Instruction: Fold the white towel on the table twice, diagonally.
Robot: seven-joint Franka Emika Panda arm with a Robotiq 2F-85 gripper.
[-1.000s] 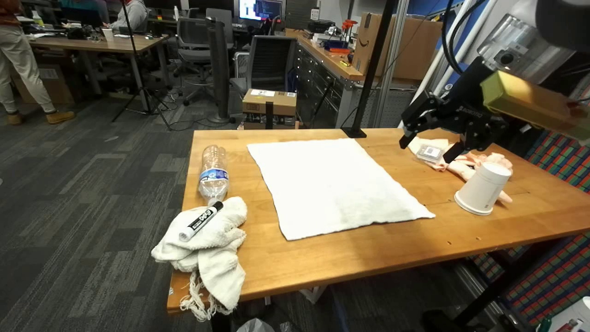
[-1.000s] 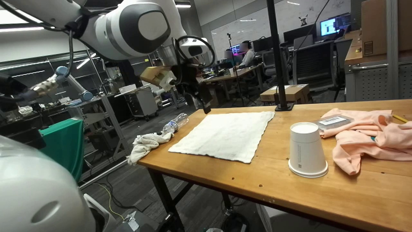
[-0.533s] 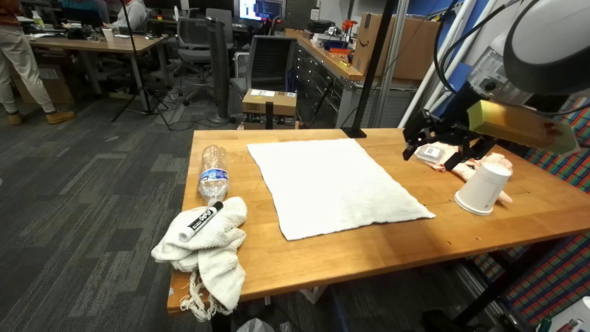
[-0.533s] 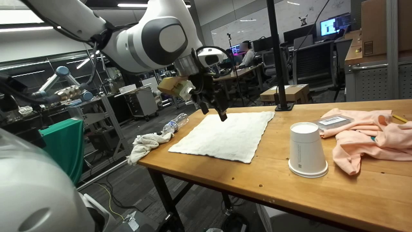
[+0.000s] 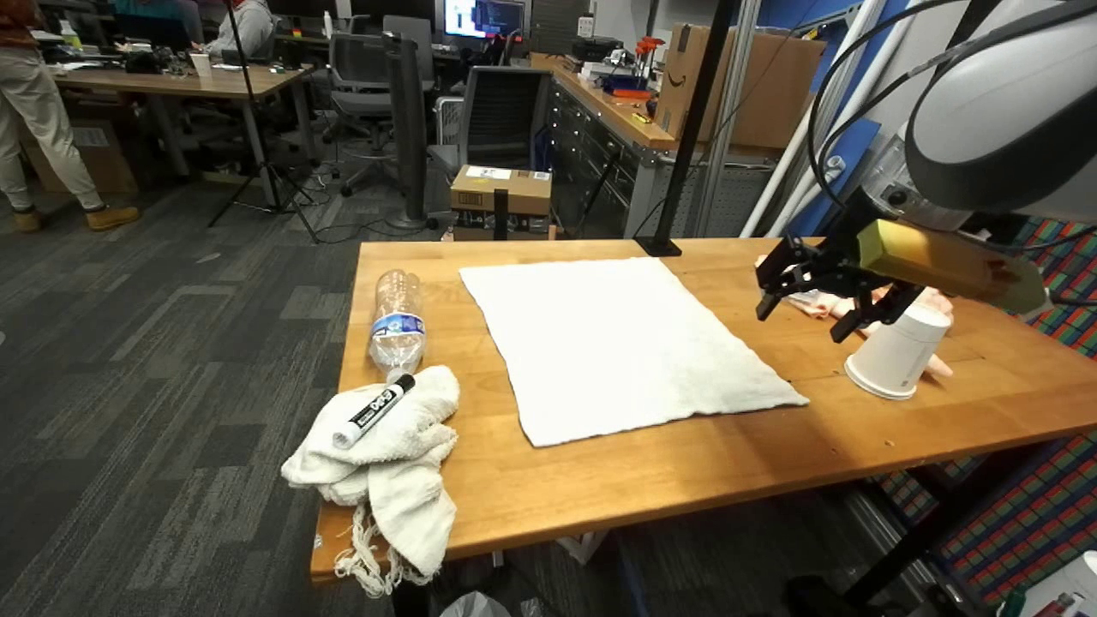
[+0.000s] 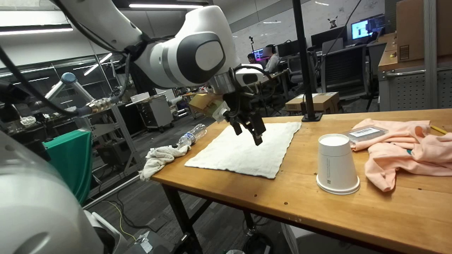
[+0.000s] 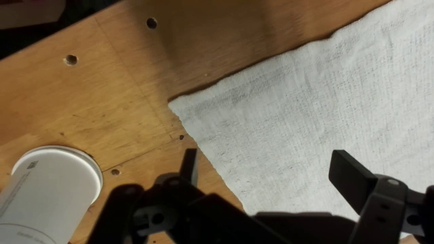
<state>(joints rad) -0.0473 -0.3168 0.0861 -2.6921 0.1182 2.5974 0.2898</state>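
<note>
The white towel (image 5: 617,351) lies flat and spread open on the wooden table (image 5: 668,476). It also lies flat in the other views (image 6: 240,155) (image 7: 305,112). One of its corners shows near the middle of the wrist view. My gripper (image 5: 804,322) is open and empty, and hangs above the table with its fingers wide apart. It also shows in an exterior view (image 6: 248,137) and in the wrist view (image 7: 264,152). In the wrist view the left finger is over bare wood just outside the towel's edge, and the right finger is over the cloth. Neither finger appears to touch the towel.
An upside-down white cup (image 5: 900,351) stands beside the gripper. Pink cloth (image 6: 406,155) with a clear box (image 6: 365,132) lies behind it. A plastic bottle (image 5: 398,321) and a crumpled white cloth (image 5: 386,454) bearing a marker (image 5: 374,411) lie at the far side. A black pole (image 6: 304,63) rises at the table edge.
My gripper has come down in both exterior views and shifted to the right in one, closer to the table and the cup. It stays open. The towel has not moved.
</note>
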